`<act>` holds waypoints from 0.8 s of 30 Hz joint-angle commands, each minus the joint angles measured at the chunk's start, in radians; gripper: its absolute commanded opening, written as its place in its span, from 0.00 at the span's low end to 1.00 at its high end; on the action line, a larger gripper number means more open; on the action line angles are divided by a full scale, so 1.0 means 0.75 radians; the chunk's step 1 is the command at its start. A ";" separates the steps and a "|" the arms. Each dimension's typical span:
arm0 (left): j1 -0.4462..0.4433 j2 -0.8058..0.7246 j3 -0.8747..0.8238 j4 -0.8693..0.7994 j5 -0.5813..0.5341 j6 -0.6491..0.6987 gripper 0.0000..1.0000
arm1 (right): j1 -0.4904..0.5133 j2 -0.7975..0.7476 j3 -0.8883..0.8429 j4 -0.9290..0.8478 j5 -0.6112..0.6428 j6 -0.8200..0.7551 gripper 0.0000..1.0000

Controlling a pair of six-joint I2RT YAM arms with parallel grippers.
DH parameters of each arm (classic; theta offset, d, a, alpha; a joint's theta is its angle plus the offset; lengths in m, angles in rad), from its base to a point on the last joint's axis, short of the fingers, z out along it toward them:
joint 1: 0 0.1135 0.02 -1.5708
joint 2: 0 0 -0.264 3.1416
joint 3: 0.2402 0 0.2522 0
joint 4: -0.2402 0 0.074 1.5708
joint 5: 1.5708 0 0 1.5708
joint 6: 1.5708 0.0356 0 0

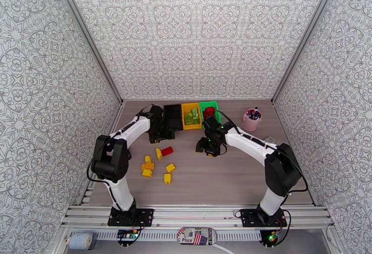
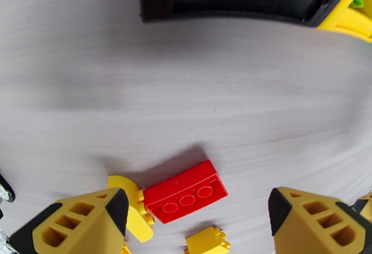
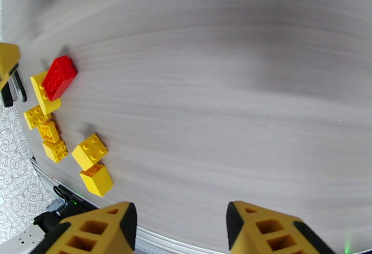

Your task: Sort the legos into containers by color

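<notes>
Nearer than the red brick, yellow legos lie loose, one touching it. Just beyond it our left gripper hangs released and empty. Our right gripper, well right of it, is likewise released. Closing could catch that yellow neighbour too. The containers stand farther back.

Red brick against yellow brick; black bin, yellow bin, green bin in row, apparently touching.

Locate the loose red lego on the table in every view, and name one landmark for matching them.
Top external: the red lego lies a little left of centre.
Left wrist: the red lego is at bottom centre.
Right wrist: the red lego is near the upper left edge.
Shared landmark: the yellow lego right beside it.
</notes>
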 commanded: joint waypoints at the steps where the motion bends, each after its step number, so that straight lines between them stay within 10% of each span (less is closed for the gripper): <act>1: -0.018 0.054 0.004 0.009 0.019 0.050 0.85 | 0.022 0.009 0.036 0.000 0.003 0.039 0.56; 24: -0.183 0.044 -0.206 -0.015 -0.046 0.053 0.82 | 0.064 -0.053 -0.095 0.092 0.011 0.110 0.56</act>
